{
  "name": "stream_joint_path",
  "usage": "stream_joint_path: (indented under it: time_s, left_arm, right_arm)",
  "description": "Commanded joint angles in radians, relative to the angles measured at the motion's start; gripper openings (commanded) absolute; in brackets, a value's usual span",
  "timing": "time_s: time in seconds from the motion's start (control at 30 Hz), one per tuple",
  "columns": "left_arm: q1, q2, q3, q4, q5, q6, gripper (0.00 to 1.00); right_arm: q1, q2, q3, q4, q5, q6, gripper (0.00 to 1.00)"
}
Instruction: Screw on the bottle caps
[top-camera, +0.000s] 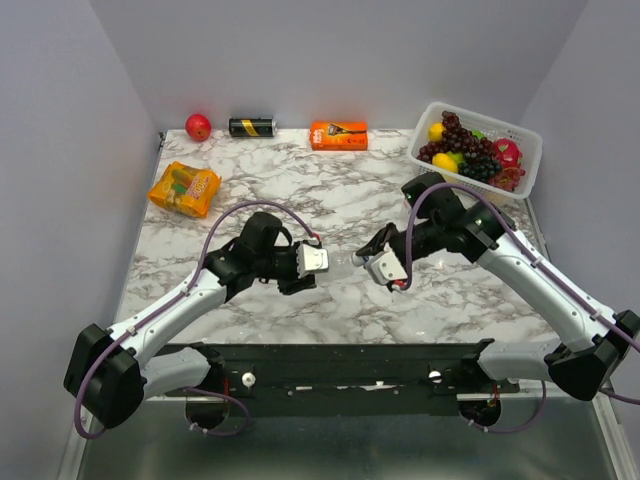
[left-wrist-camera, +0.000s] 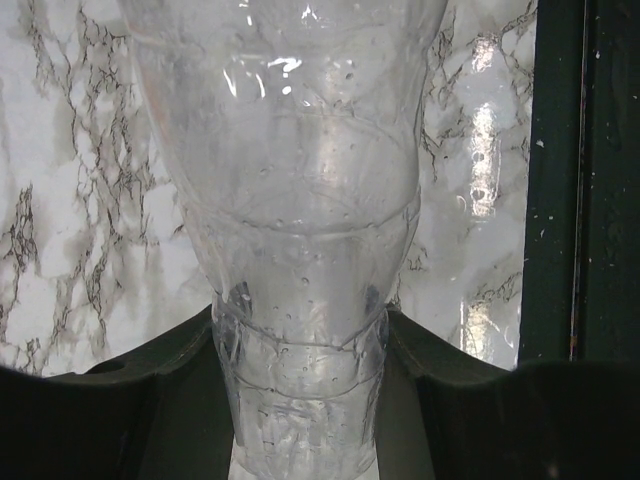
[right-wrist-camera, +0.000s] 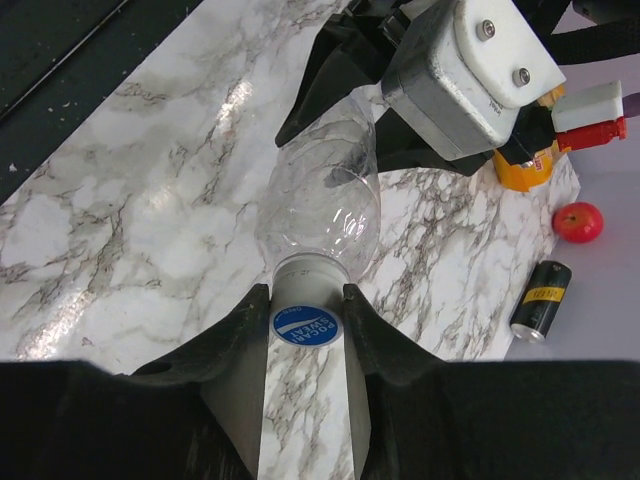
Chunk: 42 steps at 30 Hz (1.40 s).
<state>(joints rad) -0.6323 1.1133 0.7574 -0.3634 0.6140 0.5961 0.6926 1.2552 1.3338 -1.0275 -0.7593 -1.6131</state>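
Note:
One clear bottle (top-camera: 345, 259) hangs tilted above the marble table, between my two grippers. My left gripper (top-camera: 322, 260) is shut on its lower body, which fills the left wrist view as ribbed clear plastic (left-wrist-camera: 300, 200) pinched between the dark fingers (left-wrist-camera: 150, 400). In the right wrist view the bottle (right-wrist-camera: 325, 200) points its neck at the camera. On that neck sits a whitish bottle cap with a blue printed top (right-wrist-camera: 306, 318). My right gripper (right-wrist-camera: 306, 305) is closing on this cap, one finger on each side. The left gripper's fingers (right-wrist-camera: 325, 85) hold the bottle's far end.
A white basket (top-camera: 520, 135) of fruit stands at the back right. Along the back wall are an orange box (top-camera: 338, 134), a black can (top-camera: 252, 127) and a red apple (top-camera: 198, 127). An orange snack bag (top-camera: 184, 189) lies at the left. A black rail (top-camera: 340, 365) runs along the near edge.

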Motion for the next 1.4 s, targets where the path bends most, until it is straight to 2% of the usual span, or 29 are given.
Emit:
stream_joint_path:
  time_s: [0.0, 0.1, 0.3, 0.33, 0.43, 0.47, 0.57, 0.6, 0.7, 0.87, 0.93, 1.03, 1.07, 1.1, 1.17, 1.3, 1.37]
  left_arm:
    - [0.013, -0.012, 0.007, 0.044, 0.064, -0.022, 0.0]
    - [0.014, -0.012, 0.005, 0.053, 0.076, -0.027, 0.0]
    - [0.014, -0.013, 0.003, 0.058, 0.078, -0.021, 0.0]
    - [0.014, -0.015, 0.003, 0.058, 0.078, -0.021, 0.0]
    - [0.014, -0.02, -0.003, 0.081, 0.052, -0.041, 0.0]
    - [0.014, -0.021, -0.01, 0.116, 0.031, -0.056, 0.0]
    - [0.014, -0.03, -0.033, 0.211, -0.078, -0.133, 0.0]
    - [0.014, -0.036, -0.039, 0.234, -0.107, -0.145, 0.0]
    - [0.014, -0.055, -0.067, 0.337, -0.239, -0.22, 0.0]
    - [0.009, -0.055, -0.084, 0.426, -0.484, -0.297, 0.0]
    - [0.008, -0.058, -0.092, 0.434, -0.548, -0.294, 0.0]
    - [0.006, -0.056, -0.109, 0.466, -0.7, -0.294, 0.0]
    - [0.005, -0.056, -0.11, 0.477, -0.726, -0.286, 0.0]
    - [0.003, -0.053, -0.115, 0.484, -0.776, -0.266, 0.0]
    - [0.0, -0.052, -0.116, 0.509, -0.818, -0.237, 0.0]
    - [-0.015, -0.05, -0.125, 0.546, -0.87, -0.08, 0.0]
    - [-0.032, -0.052, -0.133, 0.583, -0.878, 0.107, 0.0]
  right_arm:
    - [0.005, 0.023, -0.001, 0.018, 0.032, 0.061, 0.37]
    - [0.005, 0.009, -0.025, 0.065, 0.046, 0.079, 0.43]
    - [0.007, 0.015, -0.033, 0.075, 0.066, 0.099, 0.38]
    - [0.005, 0.029, -0.03, 0.079, 0.074, 0.116, 0.3]
    - [0.007, 0.094, 0.06, 0.021, 0.092, 0.232, 0.14]
    - [0.005, 0.169, 0.152, 0.005, 0.094, 0.365, 0.12]
    - [-0.007, 0.351, 0.321, -0.132, 0.043, 0.583, 0.05]
    - [-0.019, 0.398, 0.422, -0.21, 0.019, 0.637, 0.04]
    - [-0.044, 0.514, 0.528, -0.275, -0.073, 0.853, 0.01]
    - [-0.053, 0.547, 0.55, -0.186, -0.109, 1.189, 0.0]
    - [-0.061, 0.565, 0.582, -0.157, -0.103, 1.266, 0.0]
    - [-0.109, 0.581, 0.582, -0.089, -0.153, 1.51, 0.0]
    - [-0.132, 0.607, 0.561, -0.074, -0.196, 1.702, 0.0]
    - [-0.152, 0.607, 0.548, -0.036, -0.257, 1.74, 0.0]
    - [-0.148, 0.616, 0.545, -0.057, -0.23, 1.73, 0.0]
    - [-0.148, 0.598, 0.435, -0.011, -0.319, 1.812, 0.0]
    - [-0.148, 0.592, 0.42, 0.009, -0.347, 1.837, 0.0]
